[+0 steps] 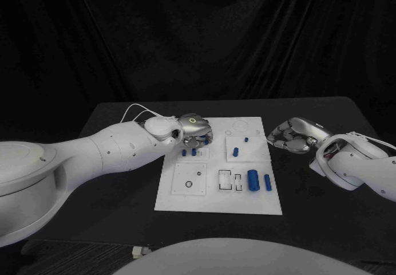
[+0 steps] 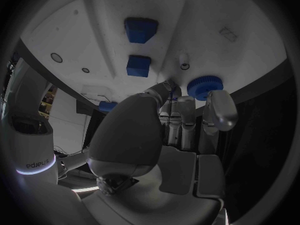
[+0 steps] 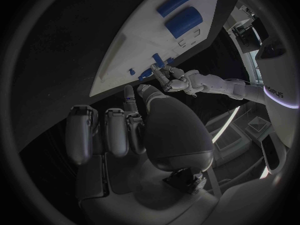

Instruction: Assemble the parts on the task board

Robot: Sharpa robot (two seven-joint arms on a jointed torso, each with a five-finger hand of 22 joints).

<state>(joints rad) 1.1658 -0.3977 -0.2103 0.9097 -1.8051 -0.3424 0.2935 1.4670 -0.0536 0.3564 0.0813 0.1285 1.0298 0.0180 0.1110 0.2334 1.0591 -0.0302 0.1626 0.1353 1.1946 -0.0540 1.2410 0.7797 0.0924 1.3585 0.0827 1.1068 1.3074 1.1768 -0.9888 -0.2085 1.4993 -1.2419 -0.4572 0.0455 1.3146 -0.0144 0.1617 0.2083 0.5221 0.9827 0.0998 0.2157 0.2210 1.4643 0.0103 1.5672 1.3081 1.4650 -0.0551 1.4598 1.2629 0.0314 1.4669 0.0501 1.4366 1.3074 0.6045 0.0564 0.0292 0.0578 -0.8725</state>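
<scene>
The left arm lies nearest the camera in the head view, a broad white limb sweeping in from the lower left of the frame toward the centre. Under it the black table spans the middle of the frame, and on the table lies the white task board, a long plate running from the centre down toward the lower middle. The right arm enters from the right edge at mid height.

The left hand hangs over the upper left corner of the board. In the left wrist view its fingers reach toward a round blue toothed part at the board's edge; I cannot tell whether they are clamped on it or only touching it. The right hand hovers just off the board's upper right edge, above the table; in the right wrist view its fingers are curled inward with nothing between them.

Among the parts, a thick blue cylinder lies at the board's lower right, with a thinner blue cylinder just beside it. A short blue peg lies in the upper middle of the board. Two small blue blocks sit side by side just below the left hand.
</scene>
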